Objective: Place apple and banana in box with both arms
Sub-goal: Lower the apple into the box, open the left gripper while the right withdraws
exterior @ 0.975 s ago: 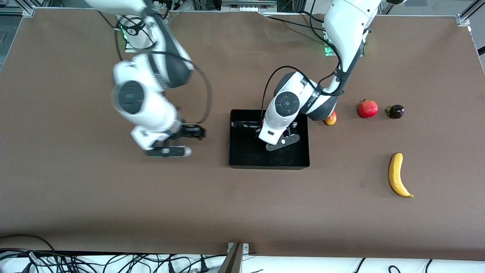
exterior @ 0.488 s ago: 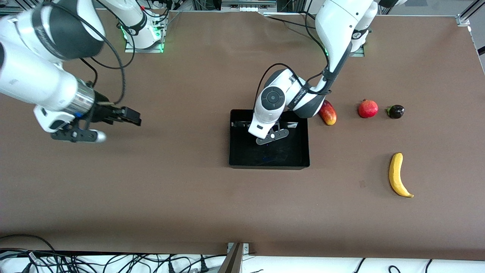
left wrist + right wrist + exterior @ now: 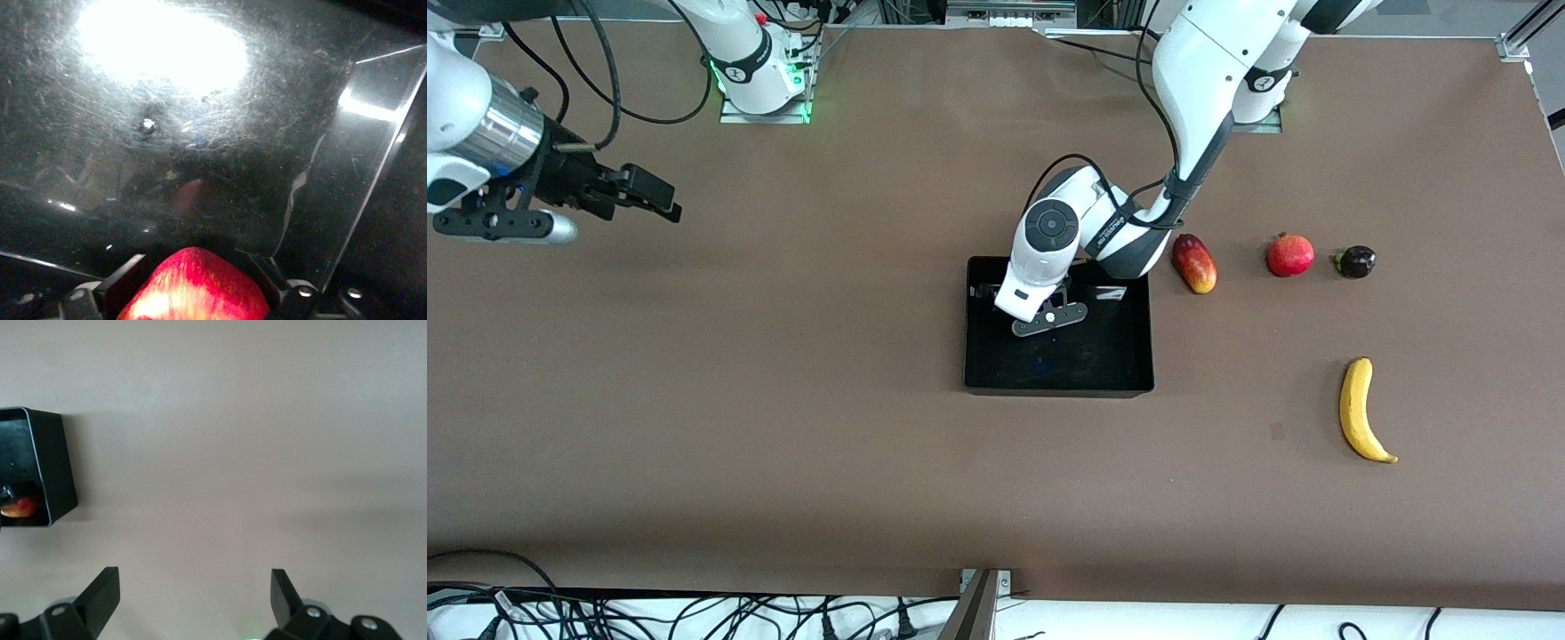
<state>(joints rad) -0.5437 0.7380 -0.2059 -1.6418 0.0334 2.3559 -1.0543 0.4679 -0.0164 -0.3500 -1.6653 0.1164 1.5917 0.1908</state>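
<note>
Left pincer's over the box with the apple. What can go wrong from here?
1. The left pincer holds the apple above the box floor; released there, it may bounce or roll.
2. The banana lies at the left arm's end, while the open right pincer sits at the right arm's end: a long reach.

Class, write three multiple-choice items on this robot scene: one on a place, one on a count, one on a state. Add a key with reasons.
1. The banana lies
A. in the box
B. on the table
C. in an end effector

2. Fruits on the table outside the box:
A. two
B. four
C. six

3. The right end effector is
A. open
B. shut on the banana
C. shut on the box rim

Key: B, it lies on bare table toward the left arm's end; B, three in a row plus the banana; A, its fingers stand apart, holding nothing.
</note>
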